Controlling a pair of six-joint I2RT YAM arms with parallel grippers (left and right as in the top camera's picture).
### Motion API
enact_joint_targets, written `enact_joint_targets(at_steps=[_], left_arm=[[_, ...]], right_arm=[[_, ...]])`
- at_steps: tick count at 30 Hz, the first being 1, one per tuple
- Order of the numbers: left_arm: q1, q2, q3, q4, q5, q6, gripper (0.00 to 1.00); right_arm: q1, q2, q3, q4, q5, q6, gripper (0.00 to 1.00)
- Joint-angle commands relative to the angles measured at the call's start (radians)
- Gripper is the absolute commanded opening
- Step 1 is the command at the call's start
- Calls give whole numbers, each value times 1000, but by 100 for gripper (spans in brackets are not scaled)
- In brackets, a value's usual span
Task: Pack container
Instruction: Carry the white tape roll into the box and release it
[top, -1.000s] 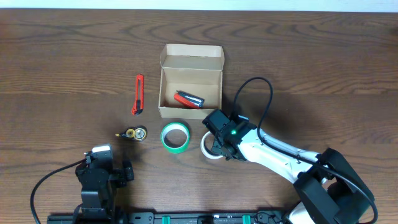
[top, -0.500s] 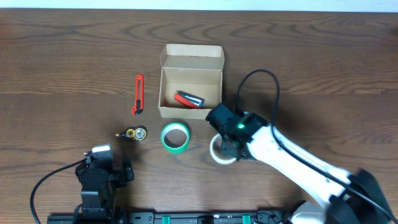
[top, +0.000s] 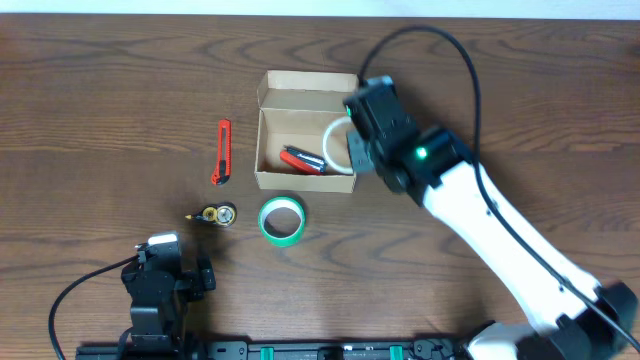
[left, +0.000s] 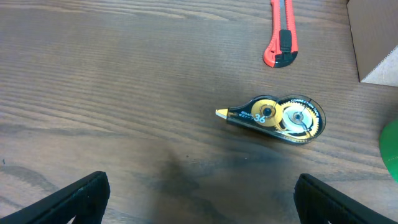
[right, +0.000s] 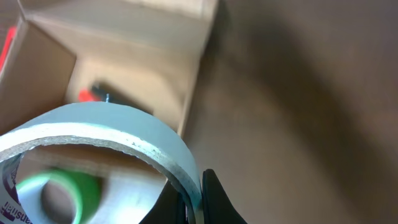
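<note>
Overhead: one container (top: 308, 92), one green roll (top: 282, 219), one white roll (top: 327, 150) grasped in right fingers (right: 211, 202); left fingers (left: 74, 199) released.

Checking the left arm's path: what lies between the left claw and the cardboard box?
A correction tape dispenser, seen in the left wrist and overhead views.

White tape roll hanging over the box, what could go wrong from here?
1. The white tape roll held by the right gripper sits close to the right wall of the container; released there, it may catch the rim and fall outside.
2. It could land on the red and black item already inside and rest tilted, possibly stopping the flap from closing.
</note>
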Motion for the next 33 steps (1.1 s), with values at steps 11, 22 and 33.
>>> enact_joint_targets(at_steps=[11, 22, 33], left_arm=[[6, -6, -10, -2, -14, 6, 95], [6, -6, -10, -2, -14, 6, 95], [6, -6, -10, -2, -14, 6, 95]], right_arm=[[-26, 316, 132, 139, -76, -632, 1], [-26, 395, 132, 194, -105, -706, 1], [-26, 467, 132, 218, -111, -730, 1]])
